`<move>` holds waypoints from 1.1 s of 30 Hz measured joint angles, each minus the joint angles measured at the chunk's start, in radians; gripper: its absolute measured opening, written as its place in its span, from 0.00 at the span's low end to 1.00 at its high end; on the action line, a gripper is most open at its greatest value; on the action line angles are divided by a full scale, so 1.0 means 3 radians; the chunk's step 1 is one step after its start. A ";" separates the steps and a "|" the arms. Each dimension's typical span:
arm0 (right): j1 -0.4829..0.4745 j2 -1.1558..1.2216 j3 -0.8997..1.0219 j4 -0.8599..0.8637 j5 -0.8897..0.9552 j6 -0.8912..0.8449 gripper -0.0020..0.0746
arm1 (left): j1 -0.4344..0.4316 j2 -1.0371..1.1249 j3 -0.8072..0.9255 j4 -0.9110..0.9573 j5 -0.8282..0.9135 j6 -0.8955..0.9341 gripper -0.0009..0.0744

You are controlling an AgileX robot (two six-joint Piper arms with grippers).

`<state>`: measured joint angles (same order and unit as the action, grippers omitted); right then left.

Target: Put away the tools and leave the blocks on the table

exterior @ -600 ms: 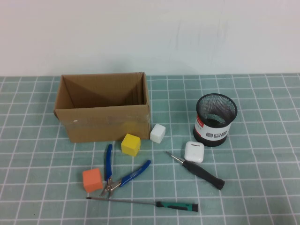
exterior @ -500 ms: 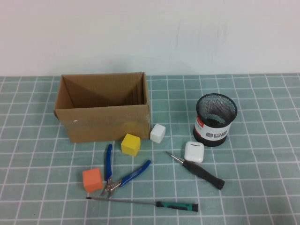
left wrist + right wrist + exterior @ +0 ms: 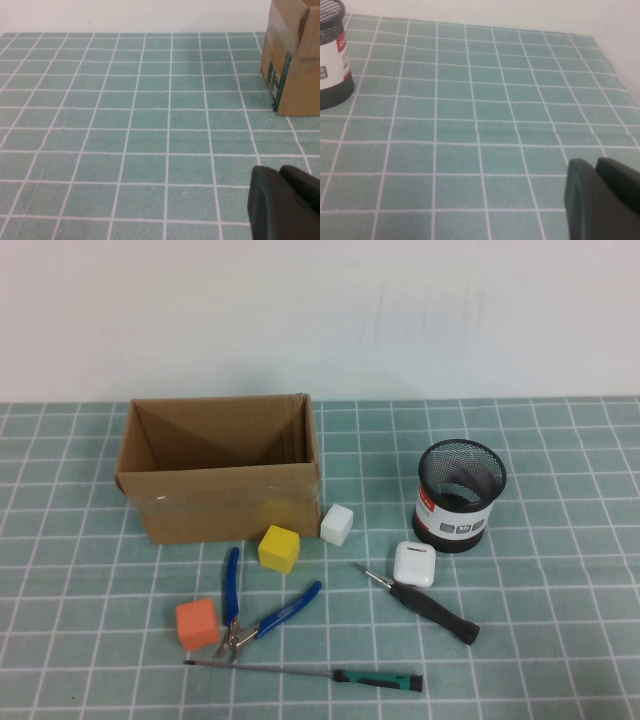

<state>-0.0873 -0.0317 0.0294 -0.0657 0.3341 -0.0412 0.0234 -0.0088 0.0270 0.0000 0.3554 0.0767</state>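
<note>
Green-and-black screwdriver (image 3: 305, 674) nearest, flat on table (image 3: 560, 640). Blue-handled pliers (image 3: 252, 612) just behind, orange block (image 3: 197, 623) touching jaw end. Black-handled screwdriver (image 3: 420, 603) to right, tip beside white earbud case (image 3: 413, 564). Yellow block (image 3: 279, 548), white block (image 3: 337, 524) near cardboard box (image 3: 220, 480). Mesh pen cup (image 3: 460, 495) farther right. Left gripper (image 3: 285, 202), right gripper (image 3: 602, 197) low over bare mat, holding nothing; both fully shut.

Neither arm was seen from the high camera, while the left gripper (image 3: 285, 202) and the right gripper (image 3: 602, 197) were each glimpsed only as a dark edge at a corner of their own wrist views, held low above the mat.
</note>
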 joint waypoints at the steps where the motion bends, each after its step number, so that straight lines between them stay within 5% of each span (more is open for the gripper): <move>1: 0.0000 0.0000 0.0000 0.0000 0.0000 0.0000 0.01 | 0.0000 0.0000 0.0000 0.0000 0.0000 0.0000 0.01; 17: 0.0000 0.0000 0.0000 0.0000 0.0000 0.0000 0.01 | 0.0000 0.0000 0.0000 0.0000 -0.0029 0.0000 0.01; 33: 0.0000 0.0000 0.0000 0.0000 0.0000 0.0000 0.01 | 0.0000 0.0000 -0.0034 -0.1174 -0.1077 -0.0679 0.01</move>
<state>-0.0873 -0.0317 0.0294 -0.0657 0.3341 -0.0412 0.0234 -0.0088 0.0167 -0.3522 0.0324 -0.1270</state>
